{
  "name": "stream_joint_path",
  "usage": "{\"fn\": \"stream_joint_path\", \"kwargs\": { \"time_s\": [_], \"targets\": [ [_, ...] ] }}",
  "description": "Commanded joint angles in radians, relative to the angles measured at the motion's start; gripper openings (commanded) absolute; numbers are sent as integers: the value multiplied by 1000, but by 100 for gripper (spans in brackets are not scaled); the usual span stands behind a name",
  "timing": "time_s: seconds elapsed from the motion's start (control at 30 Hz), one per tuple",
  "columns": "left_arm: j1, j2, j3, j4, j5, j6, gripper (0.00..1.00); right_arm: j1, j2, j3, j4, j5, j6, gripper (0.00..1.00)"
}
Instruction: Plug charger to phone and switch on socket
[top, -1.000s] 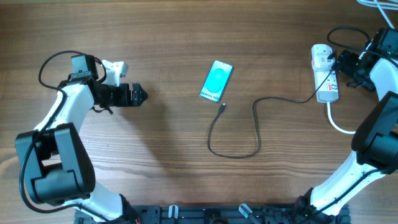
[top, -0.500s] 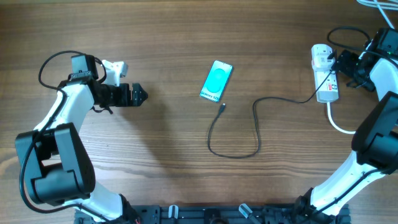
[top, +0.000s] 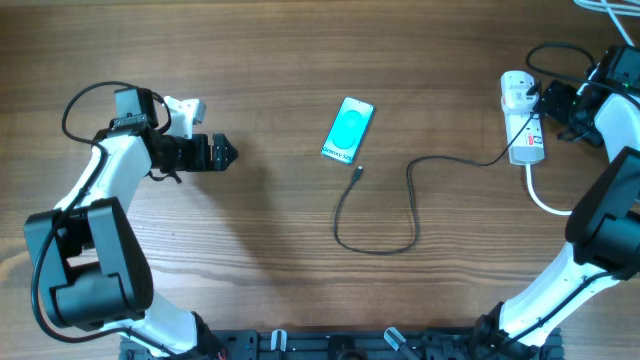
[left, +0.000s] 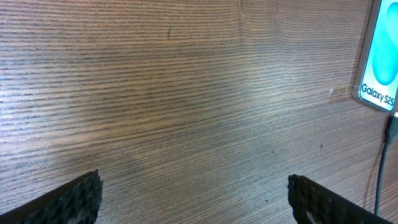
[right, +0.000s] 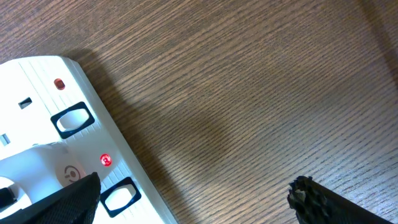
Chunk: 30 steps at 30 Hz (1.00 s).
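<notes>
The phone (top: 349, 129), teal screen up with a white text band, lies at the table's middle; its lower end shows in the left wrist view (left: 379, 59). The charger cable (top: 410, 205) loops from its connector tip (top: 359, 172), just below the phone and apart from it, to a white plug at the socket (top: 522, 120). The socket is a white power strip at the right; in the right wrist view (right: 56, 149) a red light glows on it. My left gripper (top: 224, 154) is open and empty, far left of the phone. My right gripper (top: 545, 103) is open beside the socket.
The socket's thick white cord (top: 540, 195) curves down toward the right arm. Thin white cables (top: 600, 8) show at the top right corner. The arm bases stand at the front edge.
</notes>
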Motion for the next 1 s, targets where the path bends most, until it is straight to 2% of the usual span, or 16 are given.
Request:
{"fn": "stream_joint_path", "kwargs": {
  "time_s": [0.0, 0.7, 0.83, 0.97],
  "targets": [
    [2, -16, 8, 3, -5, 9, 100, 9, -32, -1, 9, -24, -10, 100],
    [2, -16, 8, 3, -5, 9, 100, 9, -31, -2, 15, -24, -10, 100],
    [2, -16, 8, 3, -5, 9, 100, 9, -90, -2, 16, -24, -10, 100],
    [2, -16, 8, 3, -5, 9, 100, 9, -259, -2, 16, -24, -10, 100]
  ]
}}
